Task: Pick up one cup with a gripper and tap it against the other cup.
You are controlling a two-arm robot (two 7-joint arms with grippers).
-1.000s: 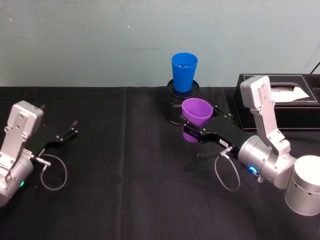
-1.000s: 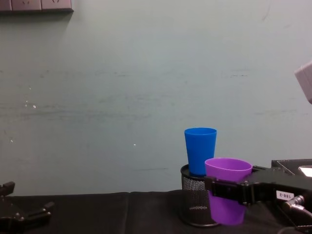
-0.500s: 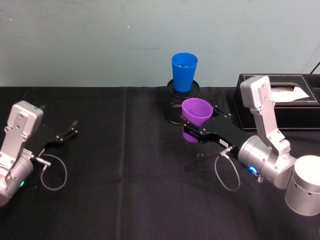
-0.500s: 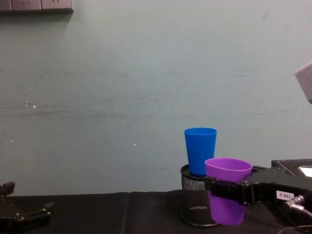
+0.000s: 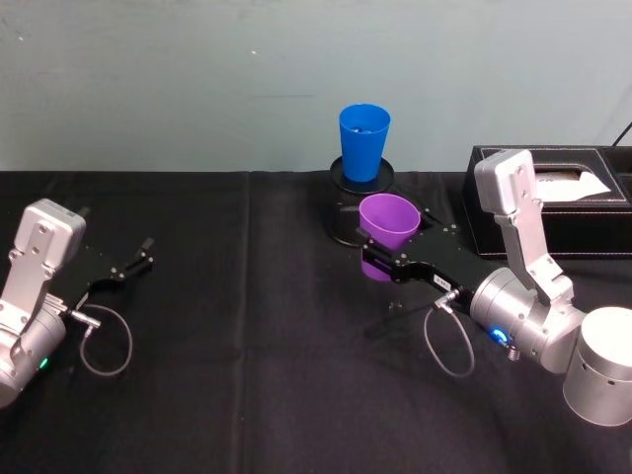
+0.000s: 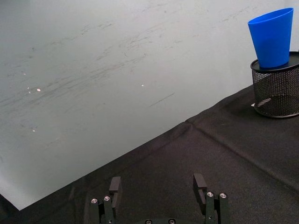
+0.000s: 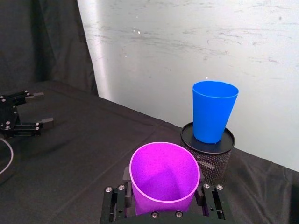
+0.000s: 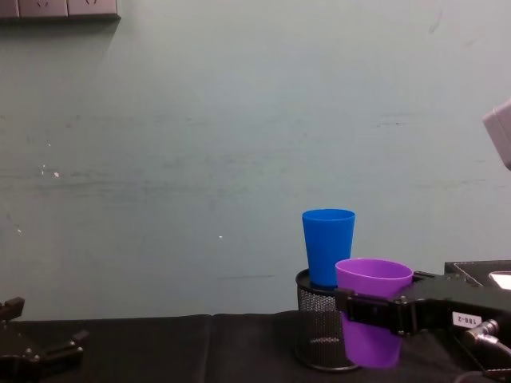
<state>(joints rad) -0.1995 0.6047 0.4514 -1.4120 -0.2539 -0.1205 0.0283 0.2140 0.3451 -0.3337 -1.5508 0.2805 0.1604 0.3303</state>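
A black cloth (image 5: pixel 247 395) covers the table across the lower part of the head view, meeting a pale, scuffed wall (image 5: pixel 197 79) that takes up the top. A grey panel (image 8: pixel 60 8) is cut off at the upper left corner of the chest view. At right centre of the head view, the right gripper (image 5: pixel 390 255) has its jaws clamped on the purple cup (image 5: pixel 387 225), which is upright with its mouth open upward. The clamp leaves the cup's lower wall in view, but it is unclear whether the base touches the cloth. Just behind it, toward the top centre, the blue cup (image 5: pixel 363 141) stands upright on the flat top of a black mesh pen holder (image 5: pixel 346 222). The right wrist view shows a gap between the two cups. A black box (image 5: pixel 553 197) sits at the right edge, its far end cut off. At the left edge the left gripper (image 5: pixel 133 260) is low over the cloth, jaws apart and holding nothing.
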